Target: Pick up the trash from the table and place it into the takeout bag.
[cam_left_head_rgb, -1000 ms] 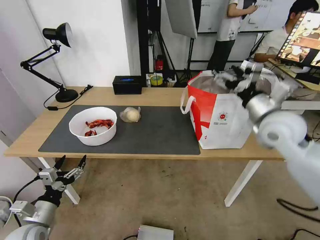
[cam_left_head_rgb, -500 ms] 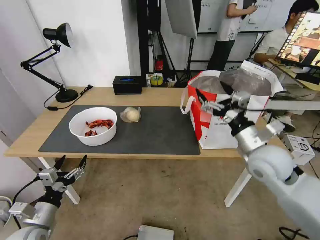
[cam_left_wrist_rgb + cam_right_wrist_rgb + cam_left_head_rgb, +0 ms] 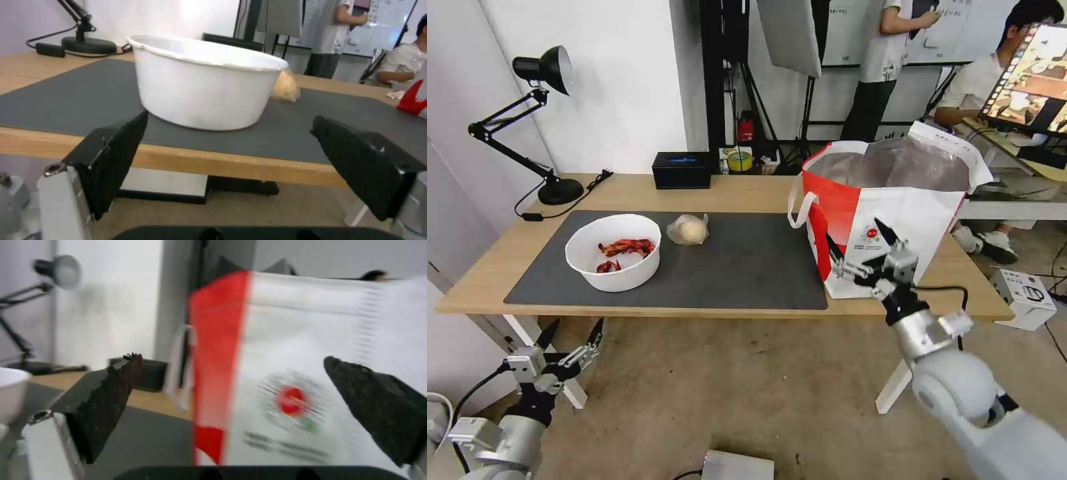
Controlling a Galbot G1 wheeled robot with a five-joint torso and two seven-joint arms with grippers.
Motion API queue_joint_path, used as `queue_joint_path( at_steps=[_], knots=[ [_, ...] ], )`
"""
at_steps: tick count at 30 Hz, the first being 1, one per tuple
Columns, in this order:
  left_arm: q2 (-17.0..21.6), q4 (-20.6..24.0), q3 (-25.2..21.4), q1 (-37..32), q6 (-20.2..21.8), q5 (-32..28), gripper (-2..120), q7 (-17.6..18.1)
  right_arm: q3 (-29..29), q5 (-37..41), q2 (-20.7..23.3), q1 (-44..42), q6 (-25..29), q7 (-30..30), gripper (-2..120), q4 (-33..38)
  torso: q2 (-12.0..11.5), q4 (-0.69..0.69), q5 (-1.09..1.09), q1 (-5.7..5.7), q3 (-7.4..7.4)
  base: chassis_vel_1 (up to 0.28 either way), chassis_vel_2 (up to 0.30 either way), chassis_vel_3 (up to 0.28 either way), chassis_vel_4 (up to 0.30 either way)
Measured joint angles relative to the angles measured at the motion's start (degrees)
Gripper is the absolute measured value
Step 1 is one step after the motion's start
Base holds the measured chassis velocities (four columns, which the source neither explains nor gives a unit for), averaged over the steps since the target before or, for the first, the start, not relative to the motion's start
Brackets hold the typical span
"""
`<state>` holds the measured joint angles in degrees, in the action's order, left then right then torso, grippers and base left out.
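Nearest the robot, the left gripper (image 3: 568, 328) hung in front of the table's front edge, off its left corner, with its fingers spread wide and nothing between them. In the left wrist view the same gripper (image 3: 227, 146) framed the bowl from just in front of the table edge. The right gripper (image 3: 857, 245) sat in front of the takeout bag, well above the height of the table's front edge, its fingers also wide apart and empty; in the right wrist view, the right gripper (image 3: 231, 393) faced the bag's (image 3: 311, 373) white front and round red-green logo.

On the table (image 3: 487, 273), a dark grey mat (image 3: 747, 267) covered most of the middle. The white bowl (image 3: 614, 252) with red shells stood on the mat's left part, near the front edge. Just behind and to its right lay the clear bag around a pale lump (image 3: 688, 229), apart from the bowl. The takeout bag (image 3: 887, 220) stood upright at the table's right end, just beside the mat, its mouth open and foil lining showing.

Farther back, a black tissue box (image 3: 681, 169) sat at the table's rear edge, and a black desk lamp (image 3: 537, 120) stood at the rear left.
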<state>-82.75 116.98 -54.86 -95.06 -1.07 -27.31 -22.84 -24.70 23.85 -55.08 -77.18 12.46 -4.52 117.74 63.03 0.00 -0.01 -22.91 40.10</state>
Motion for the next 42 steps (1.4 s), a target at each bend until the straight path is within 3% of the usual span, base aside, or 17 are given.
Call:
queue_joint_path(
  at_steps=[7,15,20,31,37,42],
  knots=[
    [0.23,0.34,1.23,-0.29,-0.47,0.65,100,0.30,-5.36,-3.72,-6.47,-7.09,1.47,1.76,100,0.03,0.00,0.00,0.00,0.00,0.00,0.000,0.000,0.000,0.000],
    [0.35,0.98,2.16,-0.81,-1.04,1.69,100,0.32,-5.75,-8.29,-11.67,-11.70,2.77,2.39,100,0.43,0.00,0.00,0.01,-0.01,0.00,0.000,0.000,0.000,0.000],
    [0.68,2.47,3.25,-1.21,-0.92,2.83,100,2.12,-5.35,-11.17,-14.23,-14.77,3.96,2.70,100,0.83,0.00,0.00,0.00,0.00,0.00,0.000,0.000,0.000,0.000],
    [-0.21,3.14,5.69,-1.01,-0.17,4.94,100,3.43,-0.45,-15.92,-19.37,-16.26,5.56,2.20,100,-0.75,0.00,0.00,0.00,-0.01,0.01,0.000,0.000,0.000,0.000],
    [-0.32,3.25,6.11,-0.95,0.15,5.37,100,3.57,3.56,-17.62,-22.78,-16.82,2.63,-0.64,100,-1.73,-0.01,0.00,0.00,0.00,0.00,0.000,0.000,0.000,0.000],
    [-0.74,3.84,6.41,-1.50,0.25,6.25,100,3.62,4.92,-17.92,-23.06,-15.97,-0.14,-3.60,100,-0.93,-0.01,0.00,0.01,-0.01,0.00,0.000,0.000,0.000,0.000]
  ],
)
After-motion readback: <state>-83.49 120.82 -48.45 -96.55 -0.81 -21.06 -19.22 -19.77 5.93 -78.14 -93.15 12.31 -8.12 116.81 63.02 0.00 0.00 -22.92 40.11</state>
